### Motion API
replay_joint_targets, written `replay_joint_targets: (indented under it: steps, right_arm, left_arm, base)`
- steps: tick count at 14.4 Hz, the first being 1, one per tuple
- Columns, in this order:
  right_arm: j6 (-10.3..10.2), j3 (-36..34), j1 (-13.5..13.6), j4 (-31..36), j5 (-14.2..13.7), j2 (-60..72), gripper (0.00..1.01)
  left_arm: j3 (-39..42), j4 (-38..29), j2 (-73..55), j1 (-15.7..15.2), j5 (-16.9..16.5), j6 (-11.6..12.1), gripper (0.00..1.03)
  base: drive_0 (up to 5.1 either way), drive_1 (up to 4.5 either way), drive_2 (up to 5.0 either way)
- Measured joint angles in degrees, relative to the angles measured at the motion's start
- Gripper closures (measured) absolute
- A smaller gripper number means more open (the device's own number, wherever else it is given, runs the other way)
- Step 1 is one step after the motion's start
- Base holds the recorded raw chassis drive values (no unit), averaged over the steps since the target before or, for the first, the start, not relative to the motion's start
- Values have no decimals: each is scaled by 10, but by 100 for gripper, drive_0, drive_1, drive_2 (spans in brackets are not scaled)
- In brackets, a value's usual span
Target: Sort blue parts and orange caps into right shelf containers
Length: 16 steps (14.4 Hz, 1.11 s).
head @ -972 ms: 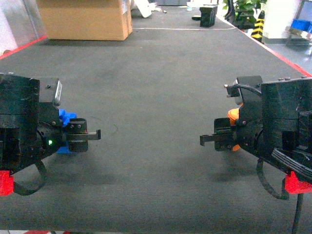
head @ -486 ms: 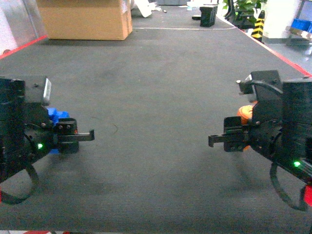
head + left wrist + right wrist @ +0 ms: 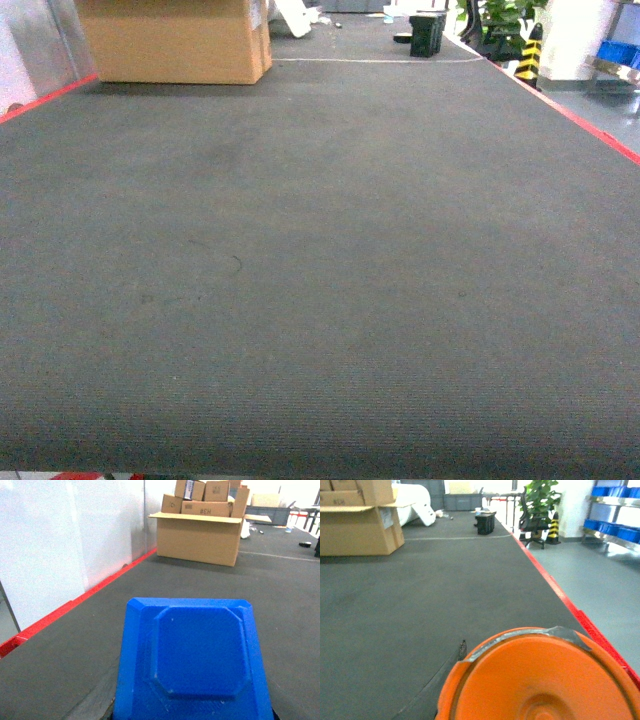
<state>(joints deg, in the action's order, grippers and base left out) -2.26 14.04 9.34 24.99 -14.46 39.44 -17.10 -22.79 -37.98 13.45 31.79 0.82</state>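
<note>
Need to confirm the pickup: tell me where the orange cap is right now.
The orange cap fills the bottom of the right wrist view, close under the camera, above the dark floor mat near its red edge line. The head view shows no cap.

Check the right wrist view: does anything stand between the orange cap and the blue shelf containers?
Nothing visible does. The orange cap fills the foreground; between it and the blue containers on the far-right shelf lie only dark carpet, a red line and bare grey floor.
</note>
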Motion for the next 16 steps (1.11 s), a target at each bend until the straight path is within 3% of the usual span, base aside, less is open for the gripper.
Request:
replay_joint_targets:
  steps: [2, 3, 5, 6, 7, 8, 9, 10, 11, 12, 13, 16]
  right_arm:
    - [0, -5, 12, -73, -36, -125, 57]
    - [-1, -4, 24, -76, -41, -151, 57]
    - [-1, -3, 26, -82, -42, -146, 57]
    - [0, 0, 22, -102, -31, -145, 57]
    - [9, 2, -4, -160, 33, -161, 57]
    - [10, -14, -20, -162, 60, -178, 57]
    - [12, -29, -34, -161, 84, -194, 57]
    - [15, -44, -81, -161, 136, -206, 57]
    - [16, -56, -99, -161, 135, -216, 57]
    - [17, -68, -97, -163, 143, -228, 57]
    - [18, -74, -94, -163, 145, -239, 57]
    - [19, -96, -94, -169, 145, -267, 57]
  left_arm:
    - [0, 47, 87, 37, 39, 13, 61]
    - [0, 47, 94, 52, 45, 18, 61]
    - [0, 50, 90, 52, 48, 25, 61]
    - [-7, 106, 102, 29, -19, 18, 61]
    - [6, 139, 125, -12, -119, 7, 61]
    - [30, 138, 145, -35, -182, 2, 61]
    - [47, 136, 160, -45, -224, -2, 61]
    - [62, 134, 173, -56, -242, -4, 61]
    - [75, 134, 185, -68, -250, -4, 61]
    - [88, 137, 200, -117, -303, -4, 61]
    - [98, 137, 211, -138, -308, -6, 61]
    - [122, 143, 241, -133, -318, -6, 61]
  base:
    - [0, 0, 0]
    - [0, 0, 0]
    - [0, 0, 0]
    - [0, 0, 0]
    - [0, 0, 0]
    - [0, 0, 0]
    - [0, 0, 0]
    - [0, 0, 0]
    - [0, 0, 0]
    - [0, 0, 0]
    - [0, 0, 0]
    - [0, 0, 0]
